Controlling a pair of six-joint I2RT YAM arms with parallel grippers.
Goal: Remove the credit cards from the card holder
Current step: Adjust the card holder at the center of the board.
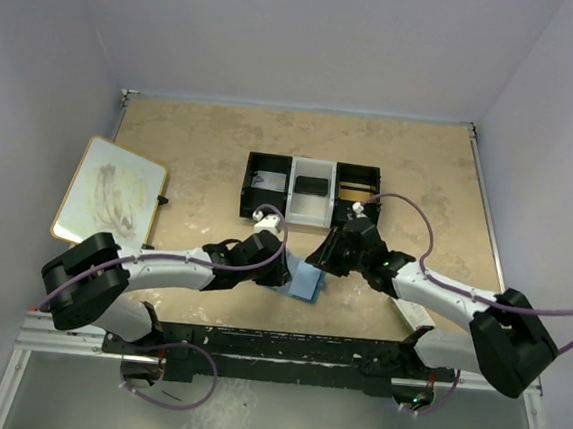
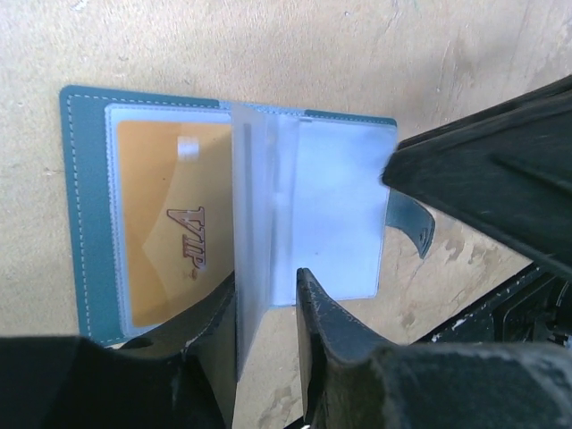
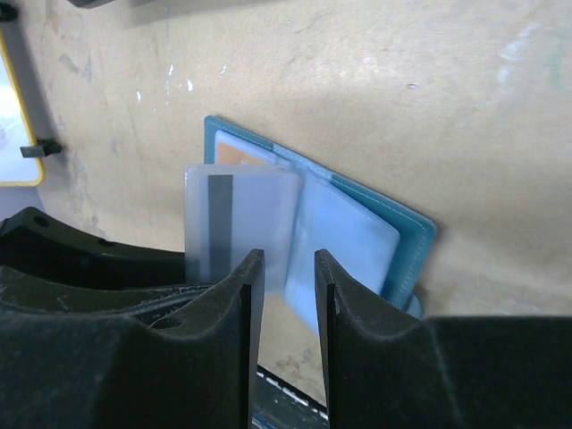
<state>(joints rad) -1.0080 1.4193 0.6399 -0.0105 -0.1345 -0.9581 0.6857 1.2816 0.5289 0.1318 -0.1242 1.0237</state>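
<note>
The blue card holder [image 1: 308,281] lies open on the table between both arms. A gold-yellow credit card [image 2: 170,223] sits in its left clear pocket. A clear inner leaf [image 2: 248,206] stands upright, carrying a pale card with a dark stripe [image 3: 234,219]. My left gripper [image 2: 265,281] straddles that leaf, which leans on one finger [image 2: 219,335] with a gap to the other. My right gripper [image 3: 288,257] is open just above the wallet's right page [image 3: 344,241], with nothing between its fingers. In the top view, the left gripper [image 1: 284,267] and right gripper [image 1: 321,261] nearly meet over the wallet.
A black-and-white compartment tray [image 1: 311,190] stands behind the wallet. A yellow-rimmed white board [image 1: 110,192] lies at the left. The table's near edge with a black rail [image 1: 285,350] runs just below the wallet.
</note>
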